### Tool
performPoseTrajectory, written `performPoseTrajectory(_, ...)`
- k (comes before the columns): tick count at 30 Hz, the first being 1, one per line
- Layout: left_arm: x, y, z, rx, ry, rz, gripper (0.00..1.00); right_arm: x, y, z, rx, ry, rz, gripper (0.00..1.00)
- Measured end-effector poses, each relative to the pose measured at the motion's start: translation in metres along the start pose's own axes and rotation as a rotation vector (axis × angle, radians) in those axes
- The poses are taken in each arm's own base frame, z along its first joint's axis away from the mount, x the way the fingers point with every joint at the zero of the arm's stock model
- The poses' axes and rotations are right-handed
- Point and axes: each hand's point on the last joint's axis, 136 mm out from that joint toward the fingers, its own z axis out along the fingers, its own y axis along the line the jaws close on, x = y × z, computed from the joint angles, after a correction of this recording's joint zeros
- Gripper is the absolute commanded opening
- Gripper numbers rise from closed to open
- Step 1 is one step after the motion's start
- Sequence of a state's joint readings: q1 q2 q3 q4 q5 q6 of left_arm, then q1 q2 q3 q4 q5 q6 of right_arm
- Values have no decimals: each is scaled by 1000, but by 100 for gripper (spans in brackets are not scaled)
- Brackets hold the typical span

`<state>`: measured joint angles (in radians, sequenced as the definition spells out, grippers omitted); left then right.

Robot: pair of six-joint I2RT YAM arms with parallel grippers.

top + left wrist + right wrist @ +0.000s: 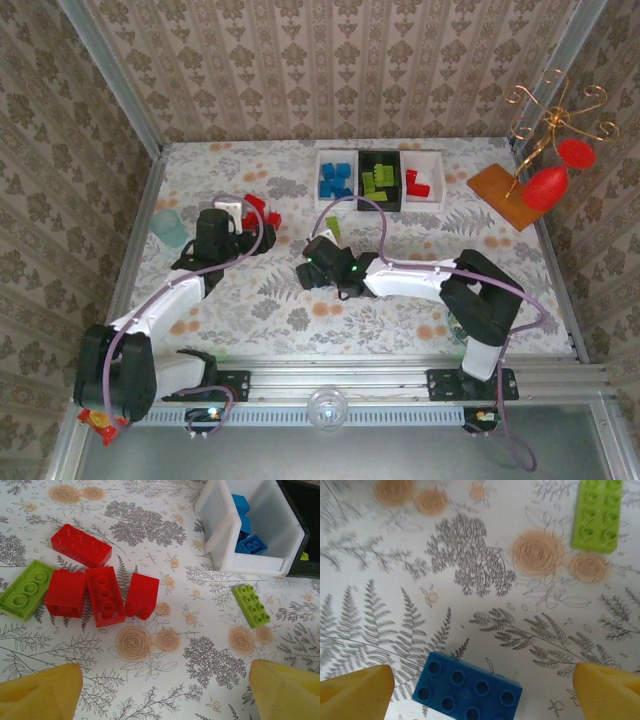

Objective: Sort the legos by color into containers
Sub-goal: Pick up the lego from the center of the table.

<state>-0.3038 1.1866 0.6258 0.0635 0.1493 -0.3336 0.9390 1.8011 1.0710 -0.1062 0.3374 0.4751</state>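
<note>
While flat between spread right fingers [355,692], blue brick [467,690] lengthwise finger to finger; left fingers [40,695] spread.

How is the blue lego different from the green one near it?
The blue lego is blue, the green lego lime. In the right wrist view the blue lego lies sideways, close up; the green lego points away, farther off. Both lie flat on the table, bumps up.
</note>
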Motion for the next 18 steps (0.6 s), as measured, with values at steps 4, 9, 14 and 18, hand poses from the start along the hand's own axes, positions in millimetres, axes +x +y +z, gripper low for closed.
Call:
performPoseTrajectory(4,-1,1,0,-2,-4,-2,88,15,1,13,52,24,-11,96)
performPoseTrajectory(9,1,2,0,-3,-2,-2,88,22,-2,26,96,41,4,94)
performPoseTrajectory(14,1,2,0,-3,-1,-2,88,27,-6,27,115,53,35,88)
performPoseTrajectory(18,1,2,0,-3,-3,-2,88,31,-10,27,135,62,58,82)
